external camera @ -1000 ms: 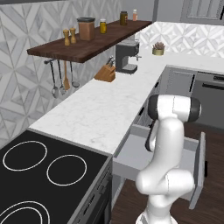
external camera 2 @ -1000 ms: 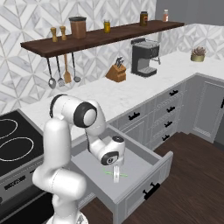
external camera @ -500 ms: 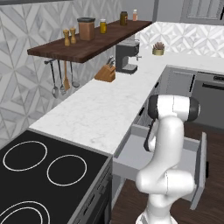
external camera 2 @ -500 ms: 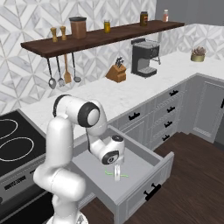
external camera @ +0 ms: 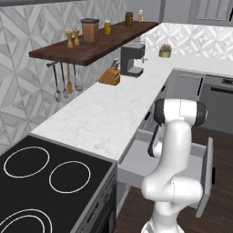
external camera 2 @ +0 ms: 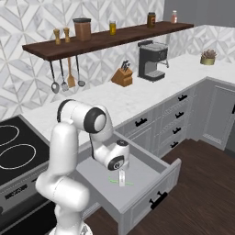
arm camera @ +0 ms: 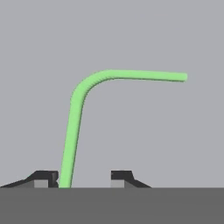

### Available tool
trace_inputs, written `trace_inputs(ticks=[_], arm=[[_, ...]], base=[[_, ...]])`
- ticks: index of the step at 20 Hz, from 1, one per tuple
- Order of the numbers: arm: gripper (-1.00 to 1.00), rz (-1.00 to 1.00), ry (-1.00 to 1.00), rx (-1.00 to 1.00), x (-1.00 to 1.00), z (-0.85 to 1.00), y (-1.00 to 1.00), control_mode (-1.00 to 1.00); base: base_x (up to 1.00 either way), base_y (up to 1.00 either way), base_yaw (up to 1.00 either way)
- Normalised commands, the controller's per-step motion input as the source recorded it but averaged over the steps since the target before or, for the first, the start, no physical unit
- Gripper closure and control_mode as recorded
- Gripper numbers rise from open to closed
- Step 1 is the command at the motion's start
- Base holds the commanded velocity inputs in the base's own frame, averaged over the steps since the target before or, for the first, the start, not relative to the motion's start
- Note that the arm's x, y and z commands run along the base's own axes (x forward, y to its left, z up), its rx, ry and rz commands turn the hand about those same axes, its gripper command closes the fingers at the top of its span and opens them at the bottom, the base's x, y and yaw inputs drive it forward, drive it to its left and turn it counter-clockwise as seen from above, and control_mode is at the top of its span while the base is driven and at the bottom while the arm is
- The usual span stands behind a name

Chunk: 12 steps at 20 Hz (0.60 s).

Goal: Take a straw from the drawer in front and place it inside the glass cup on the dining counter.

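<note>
Down in drawer [external camera 2: 158, 181]: tool [arm camera: 83, 177] part-closed astride straw [arm camera: 76, 113], grip unclear.

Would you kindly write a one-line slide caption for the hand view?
Gripper partly closed around the green straw lying on the grey drawer floor, one fingertip beside the stem.

Light is even and diffuse across the rendered kitchen, with no single visible source and no glare. The long dark wooden wall shelf [external camera 2: 110, 39] throws no visible shadow on the patterned tiles just below it. Edges look slightly soft and pixelated, without lens distortion. The pulled-out light-grey drawer [external camera 2: 137, 181] has a flat, nearly shadowless interior in the hand view.
</note>
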Motion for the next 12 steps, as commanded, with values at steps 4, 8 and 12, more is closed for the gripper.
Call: trace_inputs(ticks=[4,8,12], arm=[[1.00,0.01,-0.02,0.07,-0.06,-0.49,0.00,-1.00],[1.00,0.00,0.00,0.08,0.00,-0.30,0.00,-1.00],[1.00,0.00,0.00,0.05,0.00,-0.21,0.00,-1.00]], base=[[0.00,0.00,0.00],[0.00,0.00,0.00],[0.00,0.00,0.00]])
